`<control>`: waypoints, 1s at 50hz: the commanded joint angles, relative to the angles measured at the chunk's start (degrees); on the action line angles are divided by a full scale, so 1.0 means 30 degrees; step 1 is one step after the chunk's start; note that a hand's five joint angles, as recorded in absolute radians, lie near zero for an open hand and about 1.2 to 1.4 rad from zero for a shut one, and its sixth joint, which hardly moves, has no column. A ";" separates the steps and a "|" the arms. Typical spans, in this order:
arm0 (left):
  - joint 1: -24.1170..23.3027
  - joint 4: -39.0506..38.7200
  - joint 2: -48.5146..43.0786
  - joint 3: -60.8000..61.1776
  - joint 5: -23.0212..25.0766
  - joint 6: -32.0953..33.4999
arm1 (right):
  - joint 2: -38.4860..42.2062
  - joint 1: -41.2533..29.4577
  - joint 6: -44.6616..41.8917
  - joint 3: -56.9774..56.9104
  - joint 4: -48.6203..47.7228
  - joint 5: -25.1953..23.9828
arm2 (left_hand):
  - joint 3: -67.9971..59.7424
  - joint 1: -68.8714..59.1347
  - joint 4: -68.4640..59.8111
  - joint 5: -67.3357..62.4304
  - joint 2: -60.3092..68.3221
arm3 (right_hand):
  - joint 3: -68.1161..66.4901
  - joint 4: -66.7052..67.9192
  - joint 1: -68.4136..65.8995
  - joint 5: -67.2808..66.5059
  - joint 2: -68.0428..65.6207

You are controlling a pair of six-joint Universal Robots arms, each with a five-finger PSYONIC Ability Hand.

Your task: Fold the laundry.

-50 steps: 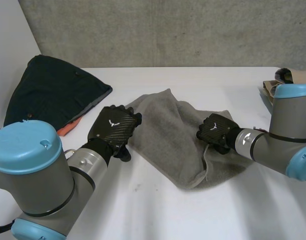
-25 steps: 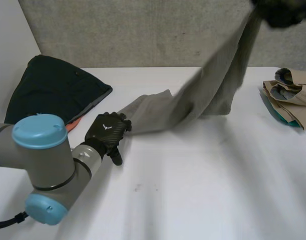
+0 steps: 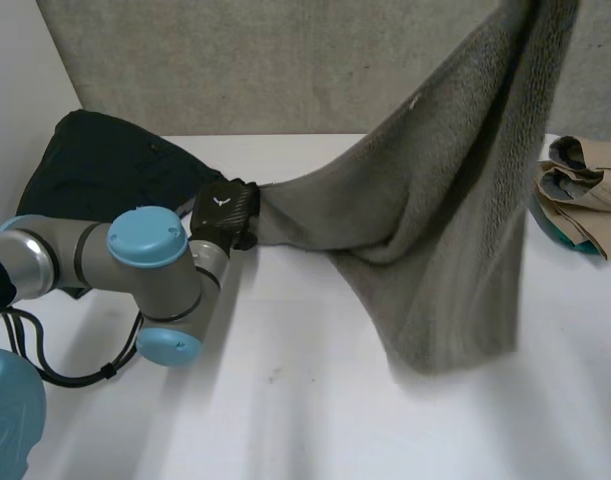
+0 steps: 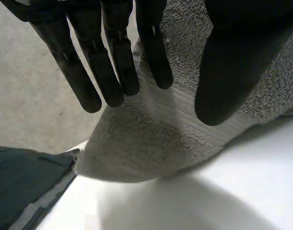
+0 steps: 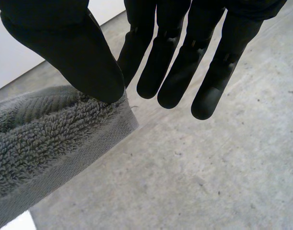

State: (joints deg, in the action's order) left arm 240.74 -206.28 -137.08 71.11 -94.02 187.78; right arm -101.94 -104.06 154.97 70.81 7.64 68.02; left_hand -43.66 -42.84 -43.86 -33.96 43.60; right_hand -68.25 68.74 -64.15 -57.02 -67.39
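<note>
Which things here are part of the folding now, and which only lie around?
In the job: grey towel, left hand, right hand, both pinching it.
Lying about: dark garment, beige clothes, untouched on the table.

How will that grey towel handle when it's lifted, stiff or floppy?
Likely floppy: the grey towel sags in a deep fold between the left robot hand and the right robot hand. Probably fairly heavy for cloth, given its thick looped pile. That rough pile should resist slipping from a pinch.

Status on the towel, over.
Left hand pinching grey towel low by the table. Right hand pinching its corner, raised high. Dark garment close beside low end.
</note>
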 commanded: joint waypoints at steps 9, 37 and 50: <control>0.0229 0.1846 0.6725 0.7144 -0.0331 -0.0073 | 0.1400 -0.0060 -0.0093 0.0539 -0.0231 -0.0026 | 0.5540 0.5265 0.5607 0.5640 -0.5520 | -0.3918 0.3753 -0.5282 -0.4328 -0.4202; -0.0649 0.2461 0.0434 0.1354 0.1515 0.0074 | 0.1049 -0.0265 -0.0063 -0.0722 -0.0202 0.0791 | -0.3476 -0.3750 -0.3409 -0.3376 0.3496 | -0.3918 0.3753 -0.5282 -0.4328 -0.4202; 0.2103 0.2989 0.6307 0.3948 -0.0510 0.0308 | 0.2688 0.1841 -0.2462 0.0830 0.0412 0.1380 | -1.2112 -1.2387 -1.2045 -1.2012 1.2132 | -0.3918 0.3753 -0.5282 -0.4328 -0.4202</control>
State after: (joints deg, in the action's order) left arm 242.59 -197.81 -133.49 73.65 -94.97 188.31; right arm -97.14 -103.11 153.17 70.50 7.56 71.71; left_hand -68.04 -66.97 -68.56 -55.30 68.35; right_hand -68.25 68.74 -64.15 -57.02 -67.39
